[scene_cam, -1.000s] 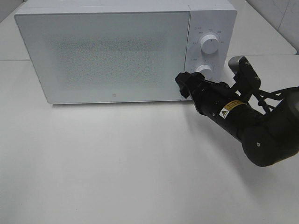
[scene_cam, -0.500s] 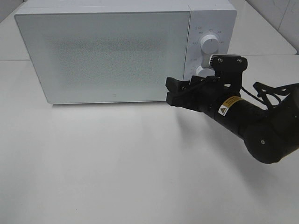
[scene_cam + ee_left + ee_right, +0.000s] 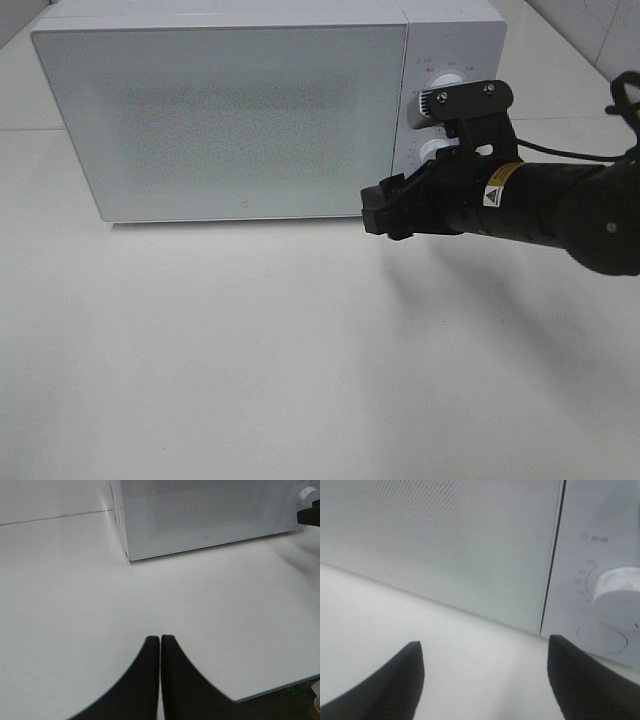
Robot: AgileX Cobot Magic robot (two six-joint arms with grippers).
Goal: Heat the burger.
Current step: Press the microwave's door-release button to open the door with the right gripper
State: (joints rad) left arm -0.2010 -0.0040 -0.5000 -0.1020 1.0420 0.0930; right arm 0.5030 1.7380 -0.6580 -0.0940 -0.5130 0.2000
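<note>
Left gripper [image 3: 160,639]: well in front of microwave [image 3: 230,110], tips pressed together, empty. Microwave door closed, frosted. Burger not visible; perhaps inside microwave, cannot tell. Right gripper [image 3: 385,208]: at microwave's lower right door corner, jaws wide apart, empty. Burger likely soft, light, layers slide; grip bun sides gently.

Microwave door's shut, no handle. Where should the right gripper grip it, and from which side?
The microwave door is flat with no handle visible, so likely its right edge, at the dark seam beside the control panel. Come from the front right, right gripper jaws open, hooking one behind that edge.
</note>
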